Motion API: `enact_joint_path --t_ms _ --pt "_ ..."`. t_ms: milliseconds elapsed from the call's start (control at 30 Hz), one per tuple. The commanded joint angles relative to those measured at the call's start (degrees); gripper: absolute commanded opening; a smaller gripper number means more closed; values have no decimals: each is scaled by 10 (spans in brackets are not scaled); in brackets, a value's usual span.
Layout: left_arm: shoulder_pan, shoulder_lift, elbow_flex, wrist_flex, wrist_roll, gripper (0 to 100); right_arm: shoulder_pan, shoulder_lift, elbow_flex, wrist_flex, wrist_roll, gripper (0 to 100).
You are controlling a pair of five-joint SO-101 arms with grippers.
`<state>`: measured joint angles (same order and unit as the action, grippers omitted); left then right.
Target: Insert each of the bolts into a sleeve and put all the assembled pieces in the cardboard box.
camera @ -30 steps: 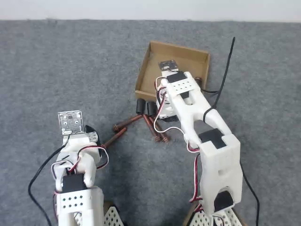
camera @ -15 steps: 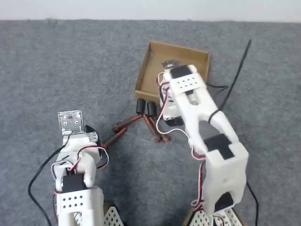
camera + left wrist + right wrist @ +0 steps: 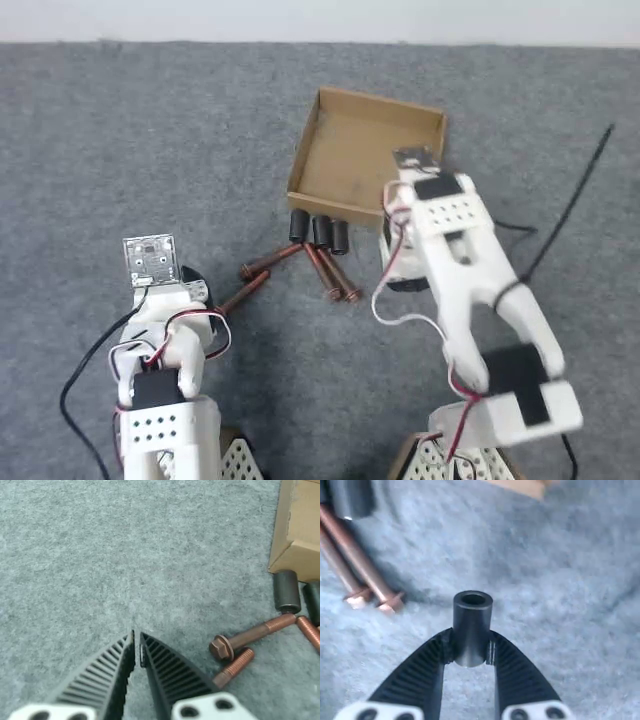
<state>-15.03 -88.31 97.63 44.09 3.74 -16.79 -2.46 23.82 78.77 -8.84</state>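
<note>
Cardboard box (image 3: 330, 197) sat on grey carpet (image 3: 150, 130), right gripper (image 3: 470, 647) near its corner clamping one upright sleeve (image 3: 472, 617), left gripper (image 3: 136, 640) pinched closed, four bolts (image 3: 335, 270) and three sleeves (image 3: 320, 230) loose just before it.
</note>
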Motion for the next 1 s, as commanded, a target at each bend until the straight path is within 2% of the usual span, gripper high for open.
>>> enact_joint_path --t_ms 0,233,367,600,800,900,967 --pt "3 -13 -7 -1 -3 12 31 -85 76 -48 7 7" --pt "2 -9 -34 18 2 12 89 -160 200 -138 10 7" --pt "2 -9 -91 94 2 12 92 -179 238 -184 11 7" --pt "4 13 -240 229 2 12 88 -177 242 -192 11 7" --pt "8 203 -399 315 2 12 88 -177 242 -192 11 7" --pt "40 321 -466 346 6 12 88 -177 242 -193 11 7" --pt "72 388 -492 357 40 12 88 -177 242 -193 11 7"
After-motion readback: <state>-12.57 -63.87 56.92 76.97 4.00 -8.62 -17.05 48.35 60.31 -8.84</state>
